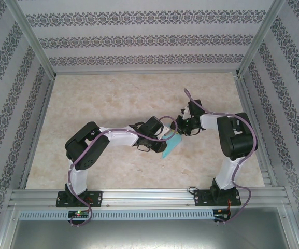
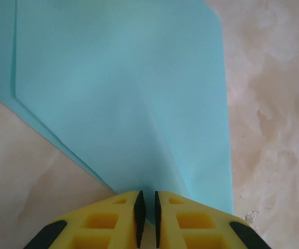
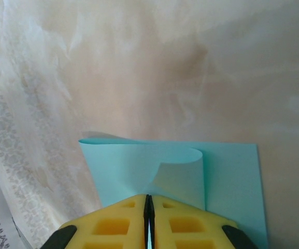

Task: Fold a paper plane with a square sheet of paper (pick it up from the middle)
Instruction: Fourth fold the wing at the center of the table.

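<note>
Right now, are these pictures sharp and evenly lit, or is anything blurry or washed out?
Top view: soft, even light, hardly any shadows, the blue paper small but clear. Left wrist view: gentle shading across the paper, no glare. Right wrist view: the table looks pale and hazy, and the paper's curl darkens the fold beneath it.
</note>
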`<action>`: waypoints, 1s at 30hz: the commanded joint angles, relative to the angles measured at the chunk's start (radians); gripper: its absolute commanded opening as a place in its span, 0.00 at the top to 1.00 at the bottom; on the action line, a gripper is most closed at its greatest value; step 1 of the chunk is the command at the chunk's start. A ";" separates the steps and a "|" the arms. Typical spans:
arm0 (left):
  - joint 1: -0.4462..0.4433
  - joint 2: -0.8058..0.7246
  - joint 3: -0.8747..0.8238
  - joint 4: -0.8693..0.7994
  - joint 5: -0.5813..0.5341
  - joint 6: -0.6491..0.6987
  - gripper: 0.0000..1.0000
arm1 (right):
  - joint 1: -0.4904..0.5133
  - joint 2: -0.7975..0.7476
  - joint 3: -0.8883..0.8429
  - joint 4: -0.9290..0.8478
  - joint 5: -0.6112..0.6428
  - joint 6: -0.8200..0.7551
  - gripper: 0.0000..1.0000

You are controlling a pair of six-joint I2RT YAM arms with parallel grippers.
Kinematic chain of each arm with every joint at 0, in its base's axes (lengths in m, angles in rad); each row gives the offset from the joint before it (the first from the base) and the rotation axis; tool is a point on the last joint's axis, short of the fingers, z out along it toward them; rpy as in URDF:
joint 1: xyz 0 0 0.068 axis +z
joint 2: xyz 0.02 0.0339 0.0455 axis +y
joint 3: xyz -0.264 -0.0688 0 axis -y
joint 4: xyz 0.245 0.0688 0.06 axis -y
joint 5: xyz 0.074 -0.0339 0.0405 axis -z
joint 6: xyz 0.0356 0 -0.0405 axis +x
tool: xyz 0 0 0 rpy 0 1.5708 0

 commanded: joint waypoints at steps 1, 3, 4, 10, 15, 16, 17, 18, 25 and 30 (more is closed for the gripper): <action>-0.013 0.054 -0.057 -0.142 -0.081 0.036 0.80 | -0.040 0.039 0.037 -0.023 0.115 -0.054 0.88; -0.014 0.055 -0.060 -0.145 -0.082 0.039 0.80 | -0.058 0.051 0.050 -0.021 0.111 -0.060 0.88; -0.014 0.057 -0.061 -0.147 -0.082 0.039 0.81 | -0.064 0.056 0.053 -0.018 0.109 -0.060 0.88; -0.014 0.066 -0.059 -0.154 -0.078 0.039 0.81 | -0.092 0.086 0.097 -0.017 0.091 -0.061 0.88; -0.014 0.065 -0.052 -0.154 -0.064 0.031 0.81 | -0.117 0.097 0.136 -0.036 0.085 -0.071 0.88; -0.014 0.067 -0.051 -0.148 -0.058 0.029 0.80 | -0.117 0.093 0.140 -0.041 0.084 -0.072 0.88; -0.014 0.072 -0.048 -0.149 -0.051 0.027 0.81 | -0.117 0.083 0.144 -0.044 0.082 -0.074 0.88; -0.012 0.075 -0.044 -0.149 -0.046 0.025 0.81 | -0.119 0.073 0.145 -0.052 0.080 -0.078 0.88; -0.011 0.083 -0.041 -0.137 -0.032 0.008 0.80 | -0.110 -0.094 0.050 -0.074 0.037 -0.088 0.87; -0.009 0.086 -0.034 -0.138 -0.025 0.006 0.81 | -0.062 -0.209 -0.086 -0.013 -0.047 -0.019 0.87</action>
